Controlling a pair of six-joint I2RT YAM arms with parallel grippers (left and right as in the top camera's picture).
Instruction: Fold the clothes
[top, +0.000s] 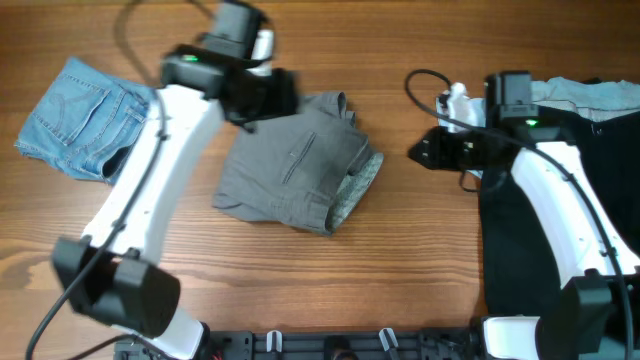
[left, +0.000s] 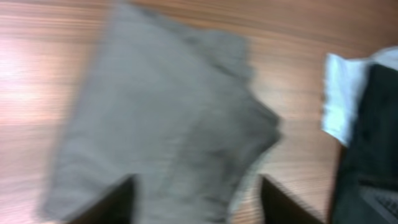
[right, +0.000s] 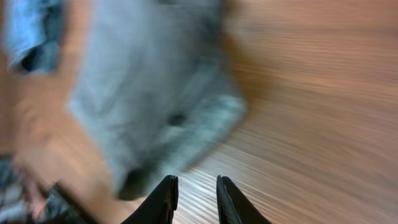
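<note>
The clothes, a pair of grey-taupe shorts (top: 295, 165), lie folded over themselves at the middle of the wooden table, with the pale inner lining showing at their right edge. My left gripper (top: 270, 95) hovers over their top left corner. In the left wrist view this gripper (left: 196, 180) is open, its dark fingers wide apart above the blurred grey cloth (left: 168, 106), gripping nothing. My right gripper (top: 420, 150) sits to the right of the shorts, apart from them. It (right: 196, 180) is open by a narrow gap, with bare wood between its fingers and the shorts (right: 149, 93) ahead.
Light-blue denim shorts (top: 80, 115) lie at the far left. A black garment (top: 510, 260) covers the right side of the table, with a pale blue shirt (top: 590, 95) at its top edge. The arm bases stand along the front edge.
</note>
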